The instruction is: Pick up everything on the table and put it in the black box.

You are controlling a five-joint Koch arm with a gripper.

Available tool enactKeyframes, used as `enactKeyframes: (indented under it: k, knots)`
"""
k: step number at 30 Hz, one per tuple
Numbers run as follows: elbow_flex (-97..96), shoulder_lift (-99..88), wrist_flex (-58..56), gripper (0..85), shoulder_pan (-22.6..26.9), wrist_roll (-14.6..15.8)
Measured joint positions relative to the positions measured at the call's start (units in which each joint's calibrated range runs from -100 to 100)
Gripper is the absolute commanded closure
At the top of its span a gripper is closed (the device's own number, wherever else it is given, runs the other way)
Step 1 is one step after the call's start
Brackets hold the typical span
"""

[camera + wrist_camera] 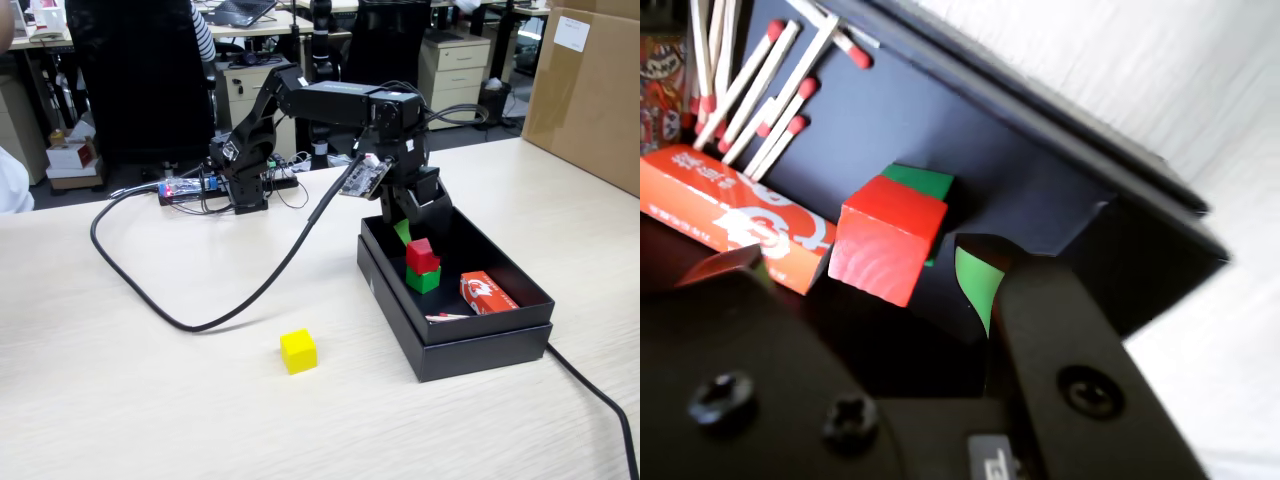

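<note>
The black box (pixel 470 350) stands on the table (pixel 150 400), right of centre in the fixed view. Inside it a red cube (pixel 421 255) rests slightly askew on top of a green cube (pixel 424 280). My gripper (pixel 410 228) hangs open inside the box just behind the stack, touching neither cube. In the wrist view the red cube (pixel 888 238) lies just past my gripper (pixel 865 262), with the green cube (pixel 922 181) showing behind it against the box wall (pixel 1060 190). A yellow cube (pixel 298 351) sits alone on the table, left of the box.
A red-orange printed packet (pixel 487 293) and loose matchsticks (pixel 447 317) lie in the box's near end. A thick black cable (pixel 250 295) loops across the table from the arm's base. Another cable (pixel 600 395) runs off at the right. A brown carton (pixel 590 90) stands far right.
</note>
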Motion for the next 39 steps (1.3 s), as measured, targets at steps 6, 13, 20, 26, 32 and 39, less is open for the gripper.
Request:
enactKeyframes:
  k: [6, 13, 20, 26, 32, 39]
  knots:
    - [-2.65, -18.9, 0.0, 40.2, -2.93, -0.05]
    - [-10.5, -31.46, -0.08, 37.1, -11.62, -3.08]
    - [-19.26, -33.14, 0.0, 37.0, -16.26, -4.44]
    - [-5.93, -13.2, 0.08, 37.9, -18.02, -4.64]
    - [4.66, 3.75, 0.15, 37.9, -18.07, -5.18]
    - [4.93, 10.74, 0.15, 37.8, -17.92, -5.37]
